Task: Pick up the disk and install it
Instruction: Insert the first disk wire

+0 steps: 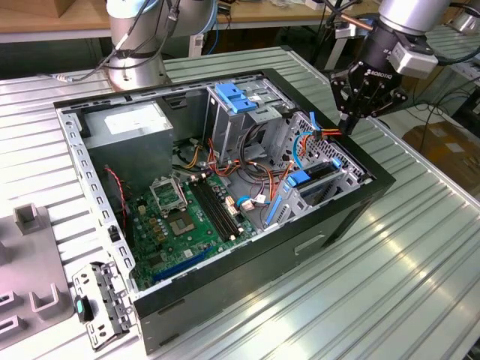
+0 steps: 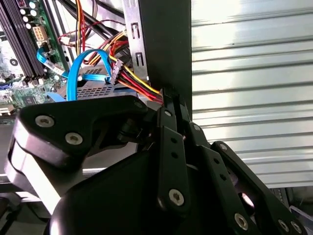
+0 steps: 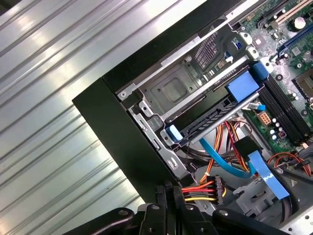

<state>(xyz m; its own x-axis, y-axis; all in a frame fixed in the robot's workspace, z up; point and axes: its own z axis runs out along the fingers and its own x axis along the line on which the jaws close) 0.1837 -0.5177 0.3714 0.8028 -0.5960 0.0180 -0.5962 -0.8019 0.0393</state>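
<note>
Here I see the disk (image 1: pixel 321 174) seated in the drive cage at the computer case's (image 1: pixel 330 225) corner toward the exterior view's right, cables crowding it. My gripper (image 1: pixel 351 121) hangs above that edge, fingers (image 3: pixel 168 208) pressed together, pinching the red-yellow power cable (image 3: pixel 198 192).

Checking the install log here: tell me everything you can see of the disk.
The disk is a flat, dark rectangular drive in a bright blue plastic carrier. It sits inside the metal drive cage at the computer case's corner, on the exterior view's right. In the first wrist view its dark edge shows between blue carrier tabs, with cables running close by. Whether any cable is plugged into it cannot be told. The hand is above the case wall nearby, not touching it.
</note>
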